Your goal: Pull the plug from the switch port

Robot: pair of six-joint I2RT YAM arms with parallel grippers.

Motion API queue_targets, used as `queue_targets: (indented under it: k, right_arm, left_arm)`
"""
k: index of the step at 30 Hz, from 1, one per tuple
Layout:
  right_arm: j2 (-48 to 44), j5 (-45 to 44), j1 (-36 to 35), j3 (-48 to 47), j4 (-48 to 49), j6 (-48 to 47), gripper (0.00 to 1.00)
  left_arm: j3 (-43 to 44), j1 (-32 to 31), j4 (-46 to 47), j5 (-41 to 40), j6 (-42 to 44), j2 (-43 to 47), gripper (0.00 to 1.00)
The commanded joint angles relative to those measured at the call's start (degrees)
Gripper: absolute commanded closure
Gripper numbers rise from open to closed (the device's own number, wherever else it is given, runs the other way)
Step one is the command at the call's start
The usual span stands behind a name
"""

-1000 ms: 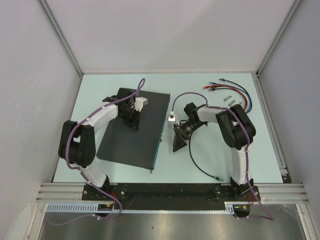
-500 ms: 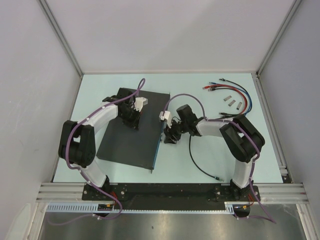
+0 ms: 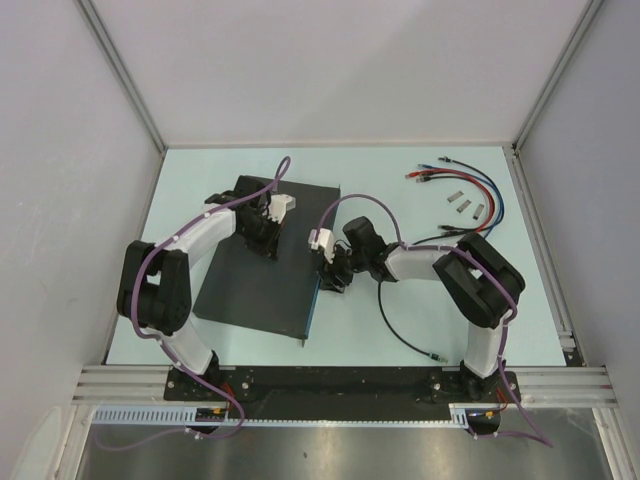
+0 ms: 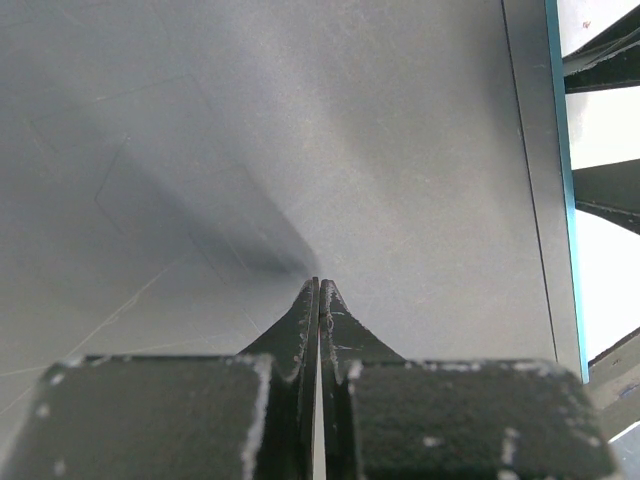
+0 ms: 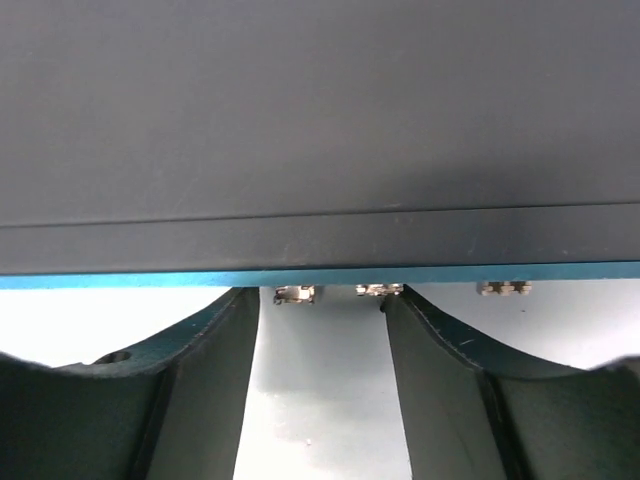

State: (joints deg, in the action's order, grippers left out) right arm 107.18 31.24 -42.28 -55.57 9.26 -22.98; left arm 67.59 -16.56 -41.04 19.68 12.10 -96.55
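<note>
Closer now, right fingers [image 5: 205, 385] at switch [image 3: 262, 262].

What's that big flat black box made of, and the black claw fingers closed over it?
The switch looks like sheet metal in matte black paint: flat, with a faint sheen and fine hairline scratches. The fingers of the left gripper look like black moulded plastic, possibly coated metal, with whitish scuffs along their edges.

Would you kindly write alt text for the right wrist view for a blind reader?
The right gripper, jaws open, faces the switch, whose black body fills the upper half above a thin blue edge. Small metal fittings show under that edge.
</note>
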Motion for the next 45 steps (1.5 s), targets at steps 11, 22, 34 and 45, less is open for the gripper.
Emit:
queue_targets:
  k: [11, 22, 34, 45]
  right_arm:
    - [-6.9, -2.0, -3.0, 1.4, -6.1, -12.1, 0.97]
    - [-21.2, -6.5, 5.4, 3.1, -37.4, -18.8, 1.00]
    - [-21.3, -14.1, 36.4, 1.7, -16.9, 16.9, 1.00]
    - [-7.0, -19.4, 49.8, -7.4, -7.3, 26.8, 1.00]
  left_arm:
    - [0.7, -0.1, 1.0, 0.4, 1.3, 1.1, 1.00]
    - [0.9, -0.1, 1.0, 1.2, 1.3, 1.2, 0.99]
    - [5.4, -0.1, -1.2, 4.3, 1.0, -1.4, 0.91]
    - [6.3, -0.1, -1.8, 2.3, 1.0, -1.2, 0.79]
